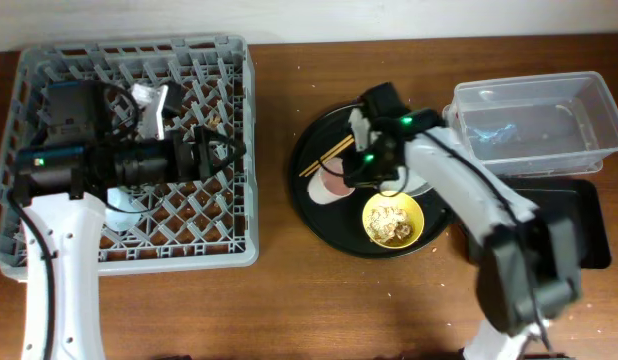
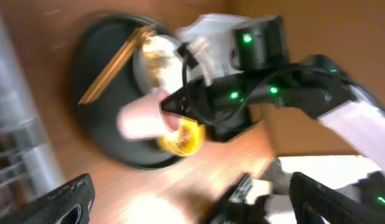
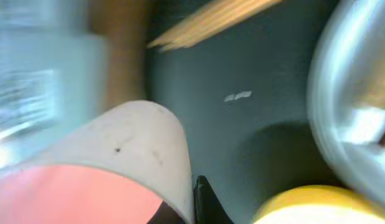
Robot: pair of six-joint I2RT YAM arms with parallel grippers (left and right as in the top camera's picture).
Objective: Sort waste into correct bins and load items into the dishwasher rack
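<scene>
pink cup (image 1: 335,186) in right end effector (image 1: 355,172) (blurred), left end effector (image 1: 230,152) spread

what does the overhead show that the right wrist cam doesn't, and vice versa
Only overhead: the left gripper open above the large square grey plastic dishwasher rack, the clear plastic rectangular tub and the shallow black rectangular tray. Only right wrist: dark specks on the outer wall of the small pink cup, a white fleck on the large round black tray. Both: that rack, that cup, that tray, the thin wooden chopsticks and the yellow bowl.
</scene>
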